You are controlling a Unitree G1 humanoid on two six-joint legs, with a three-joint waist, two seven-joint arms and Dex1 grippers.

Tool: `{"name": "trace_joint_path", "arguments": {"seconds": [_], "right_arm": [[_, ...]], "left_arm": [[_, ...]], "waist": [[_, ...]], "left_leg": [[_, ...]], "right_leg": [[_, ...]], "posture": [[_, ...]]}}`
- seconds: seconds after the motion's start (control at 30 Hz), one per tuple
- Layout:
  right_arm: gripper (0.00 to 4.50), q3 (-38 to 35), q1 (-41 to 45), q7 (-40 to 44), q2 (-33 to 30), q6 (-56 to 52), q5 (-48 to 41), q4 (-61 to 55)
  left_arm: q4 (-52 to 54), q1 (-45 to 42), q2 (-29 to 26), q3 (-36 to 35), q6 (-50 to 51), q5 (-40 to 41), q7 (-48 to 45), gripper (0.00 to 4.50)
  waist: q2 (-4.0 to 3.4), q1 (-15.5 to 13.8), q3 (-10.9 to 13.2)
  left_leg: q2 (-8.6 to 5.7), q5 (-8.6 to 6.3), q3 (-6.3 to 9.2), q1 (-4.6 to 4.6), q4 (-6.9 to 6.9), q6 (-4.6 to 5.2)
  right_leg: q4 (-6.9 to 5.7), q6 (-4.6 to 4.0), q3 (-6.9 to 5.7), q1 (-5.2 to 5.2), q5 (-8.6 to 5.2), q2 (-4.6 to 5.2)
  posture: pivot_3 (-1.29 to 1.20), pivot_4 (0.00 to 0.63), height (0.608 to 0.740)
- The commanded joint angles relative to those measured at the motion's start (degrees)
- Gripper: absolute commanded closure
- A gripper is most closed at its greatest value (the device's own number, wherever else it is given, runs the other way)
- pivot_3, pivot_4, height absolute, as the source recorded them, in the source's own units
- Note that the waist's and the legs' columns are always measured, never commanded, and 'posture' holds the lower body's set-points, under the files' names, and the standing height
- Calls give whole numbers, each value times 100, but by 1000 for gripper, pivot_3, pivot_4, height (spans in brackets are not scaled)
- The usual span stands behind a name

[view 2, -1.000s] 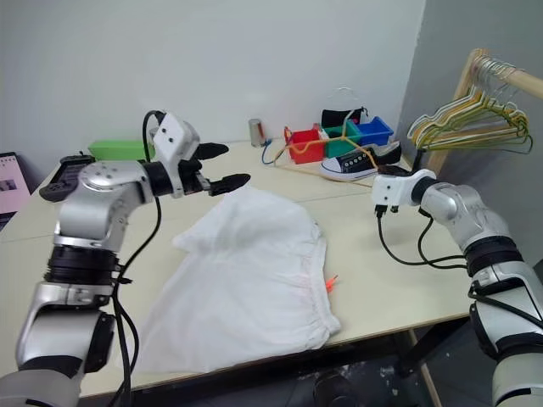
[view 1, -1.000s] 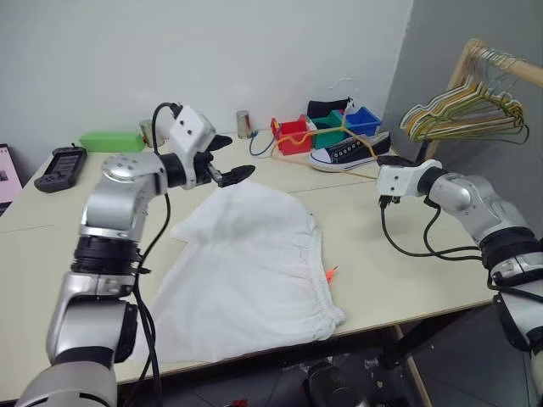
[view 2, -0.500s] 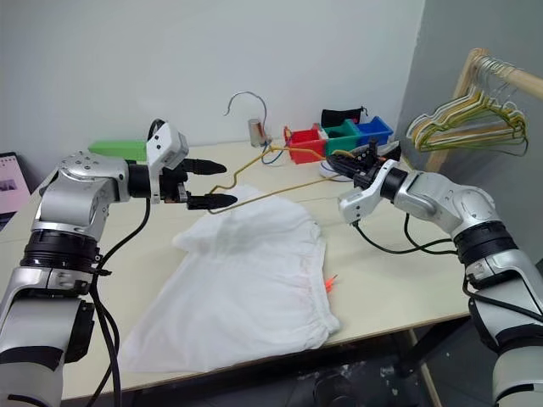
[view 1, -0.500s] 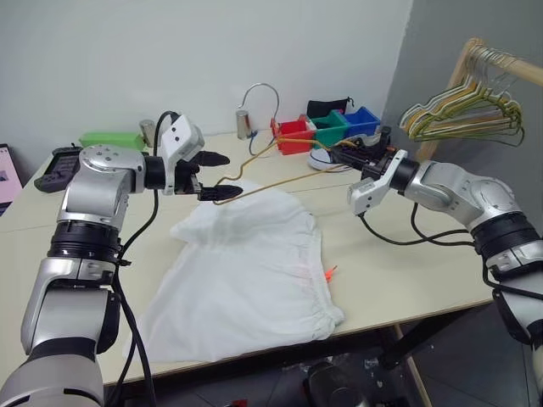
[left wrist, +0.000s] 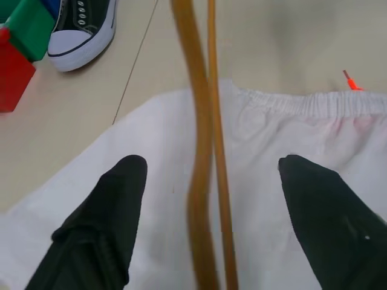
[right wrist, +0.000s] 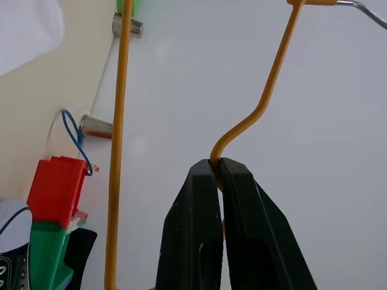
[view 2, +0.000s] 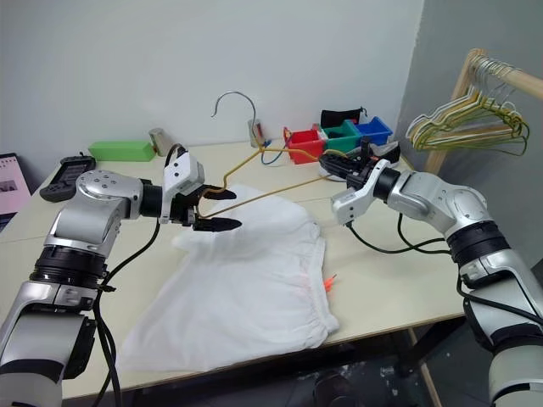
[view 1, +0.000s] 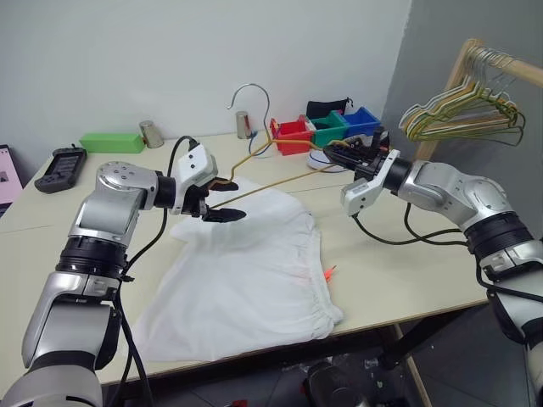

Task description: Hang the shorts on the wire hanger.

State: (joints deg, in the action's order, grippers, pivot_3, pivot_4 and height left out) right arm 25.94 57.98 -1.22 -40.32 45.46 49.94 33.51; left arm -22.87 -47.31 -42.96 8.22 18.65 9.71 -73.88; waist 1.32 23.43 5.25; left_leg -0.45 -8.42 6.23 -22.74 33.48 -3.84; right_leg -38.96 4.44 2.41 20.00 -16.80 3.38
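Left gripper has its jaws apart around the far end of the thin yellowish-tan wire hanger, just over the big white cloth shorts lying flat on the beige table, while the right gripper is clamped tight on the hanger's other end.

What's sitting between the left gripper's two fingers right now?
In the left wrist view, the wire hanger runs between the left gripper's spread fingers, above the shorts; neither finger touches it.

Red, green and blue bins are sitting at the table's far edge, a black sneaker lying just beside them. Far left, a green box is resting; spare hangers are dangling at right.
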Motion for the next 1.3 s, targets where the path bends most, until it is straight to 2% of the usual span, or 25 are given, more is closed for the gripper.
{"name": "trace_joint_path", "arguments": {"seconds": [0.03, 0.47, 0.5, 0.7, 0.87, 1.03, 1.2, 1.3], "right_arm": [[4500, -180, 266, -13, -12, -14, -98, -159], [4500, -239, 251, 172, 25, -67, -274, -142], [4500, -242, 241, 188, 26, -73, -292, -143], [4500, -246, 177, 620, 57, -218, -547, -45], [3304, -299, -105, 2341, 100, -667, -1682, 66], [2143, -529, -511, 4115, -15, -1603, -2980, -675], [961, -825, -584, 4867, 41, -2782, -3551, -1250], [348, -1079, -495, 5193, 267, -3907, -3978, -1388]], "left_arm": [[95, -134, -13, -122, -38, -10, 70, 1724], [109, -125, 5, -120, -74, 3, 96, 4354], [92, -136, 12, -124, -83, -3, 96, 4469], [48, -148, 14, -29, -291, -218, 225, 4497], [-92, -120, 83, 58, -906, -715, 771, 4498], [-201, 3, 90, 133, -1572, -1257, 1400, 4498], [-302, 107, -22, 318, -2630, -1955, 2014, 4498], [-279, 97, -29, 443, -3114, -2395, 2450, 4498]], "waist": [[0, 1, 0], [0, 8, 0], [0, 8, 0], [0, 27, 0], [3, 26, -2], [3, 19, -2], [2, 31, -2], [3, 22, -2]], "left_leg": [[0, 0, -1, -1, 0, 0], [0, 0, -1, 0, 0, 0], [0, 0, -1, -1, 1, 0], [0, 0, -1, 0, 1, 0], [1, 0, 2, 2, 7, 0], [0, 0, 1, -1, 15, 0], [3, 0, 1, 1, 15, 0], [3, -1, 2, -1, 15, -1]], "right_leg": [[0, 0, 1, 1, 0, 0], [0, 0, 0, 0, 0, 0], [0, 0, 0, 0, 0, 0], [0, 0, 0, 0, 0, 0], [0, 1, -3, -9, 1, 0], [1, 3, -3, -12, 1, 1], [-1, 4, -3, -10, 2, 0], [-1, 4, -5, -9, 2, 0]], "posture": [[-298, 0, 740], [-303, 0, 740], [-309, 0, 740], [-313, 0, 740], [-318, 0, 740], [-312, 11, 740], [-313, 20, 740], [-305, 19, 740]]}}
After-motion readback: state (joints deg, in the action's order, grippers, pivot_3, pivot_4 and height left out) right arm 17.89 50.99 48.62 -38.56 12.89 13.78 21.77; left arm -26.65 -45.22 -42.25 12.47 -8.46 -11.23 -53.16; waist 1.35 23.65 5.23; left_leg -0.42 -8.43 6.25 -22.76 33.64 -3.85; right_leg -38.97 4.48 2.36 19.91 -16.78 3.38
